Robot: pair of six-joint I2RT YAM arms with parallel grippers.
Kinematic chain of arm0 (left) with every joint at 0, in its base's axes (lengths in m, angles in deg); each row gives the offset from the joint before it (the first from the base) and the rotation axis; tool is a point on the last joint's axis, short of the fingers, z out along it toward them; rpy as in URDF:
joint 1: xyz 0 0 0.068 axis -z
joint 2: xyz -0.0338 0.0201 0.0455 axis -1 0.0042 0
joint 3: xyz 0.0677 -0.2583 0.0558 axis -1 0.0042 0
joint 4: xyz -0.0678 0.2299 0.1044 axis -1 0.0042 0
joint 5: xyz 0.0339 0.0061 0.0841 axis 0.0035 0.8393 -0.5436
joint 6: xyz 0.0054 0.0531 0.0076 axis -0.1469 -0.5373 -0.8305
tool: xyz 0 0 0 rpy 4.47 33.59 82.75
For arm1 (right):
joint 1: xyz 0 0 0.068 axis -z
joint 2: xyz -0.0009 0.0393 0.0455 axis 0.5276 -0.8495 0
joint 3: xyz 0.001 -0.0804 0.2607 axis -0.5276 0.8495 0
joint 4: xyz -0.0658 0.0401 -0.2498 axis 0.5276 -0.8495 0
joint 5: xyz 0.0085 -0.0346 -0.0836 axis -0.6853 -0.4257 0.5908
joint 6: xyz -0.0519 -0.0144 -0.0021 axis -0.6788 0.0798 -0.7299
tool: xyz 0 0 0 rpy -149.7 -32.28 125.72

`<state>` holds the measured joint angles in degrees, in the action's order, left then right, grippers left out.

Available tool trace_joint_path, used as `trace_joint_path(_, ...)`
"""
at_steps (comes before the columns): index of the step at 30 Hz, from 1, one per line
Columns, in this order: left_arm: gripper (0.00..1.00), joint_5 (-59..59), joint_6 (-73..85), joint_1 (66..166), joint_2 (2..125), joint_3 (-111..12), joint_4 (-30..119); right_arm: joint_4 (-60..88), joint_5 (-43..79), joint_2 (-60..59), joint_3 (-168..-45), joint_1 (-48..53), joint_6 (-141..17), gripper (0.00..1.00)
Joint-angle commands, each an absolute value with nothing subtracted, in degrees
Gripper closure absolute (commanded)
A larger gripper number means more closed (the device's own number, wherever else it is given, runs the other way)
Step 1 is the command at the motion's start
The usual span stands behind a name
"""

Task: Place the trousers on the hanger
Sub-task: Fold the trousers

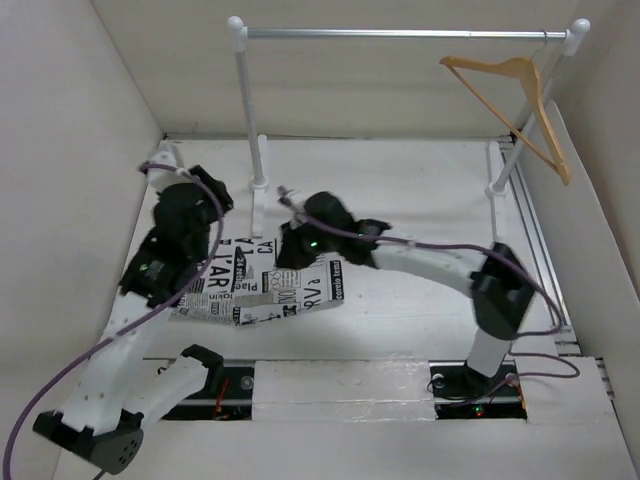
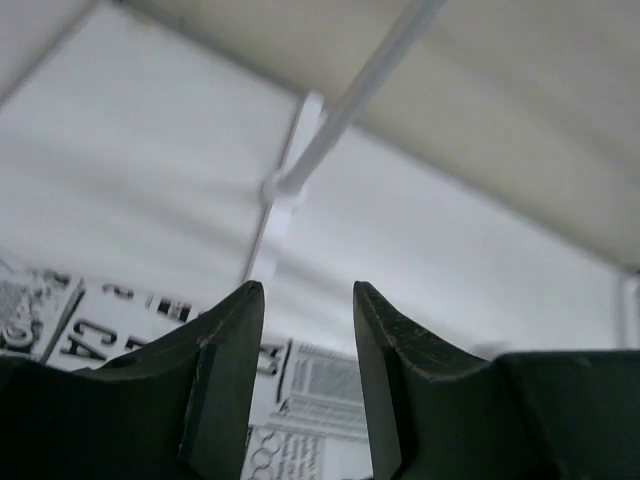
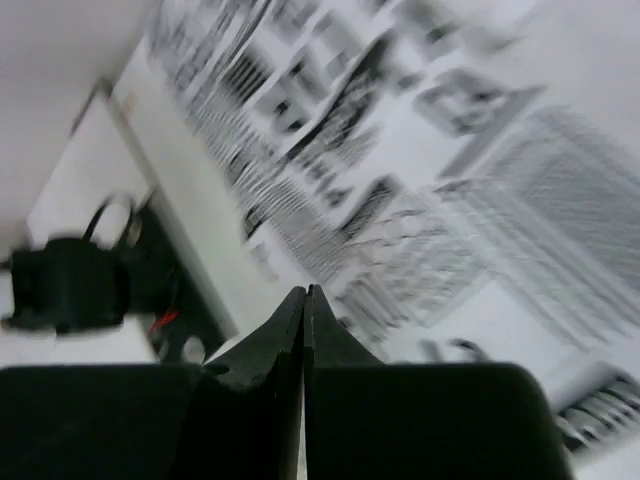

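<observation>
- The left tool (image 2: 305, 296) is held open, jaws apart, low over the cloth.
- The right tool (image 3: 304, 302) is closed; no cloth is seen between its fingers.
- The trousers (image 1: 262, 292) lie flat on the bench (image 1: 420, 210), left of centre.
- The hanger (image 1: 518, 66) is hung upper right, well apart.
- The fabric is judged light and limp; one edge is best pinched at two spread points.

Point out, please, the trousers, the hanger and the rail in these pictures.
trousers (image 1: 250, 290): top view, middle of the printed fabric.
hanger (image 1: 520, 67): top view, its wooden apex.
rail (image 1: 400, 33): top view, middle of the silver bar.
</observation>
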<state>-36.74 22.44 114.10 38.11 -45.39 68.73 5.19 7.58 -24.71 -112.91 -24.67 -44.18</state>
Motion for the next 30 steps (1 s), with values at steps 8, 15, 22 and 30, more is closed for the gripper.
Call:
trace_joint_path(8, 0.71, -6.06, 30.22, 103.30, 55.37, -21.15, 52.99, 6.81, 9.57, -9.32, -88.57, -12.72, -45.60, 0.32)
trace_joint_path(15, 0.71, -3.66, 29.34, 102.77, 57.31, -14.91, 52.45, 10.14, 9.56, -11.35, -82.51, -12.72, -41.12, 0.31)
trace_joint_path(22, 0.72, 1.52, 29.88, 102.77, 58.36, -12.78, 49.90, 16.10, 7.02, -13.72, -77.68, -9.47, -39.98, 0.84)
trace_joint_path(30, 0.75, -1.56, 29.25, 114.63, 62.31, -18.40, 50.35, 7.95, 11.59, 1.74, -68.02, -1.39, -42.34, 1.00)
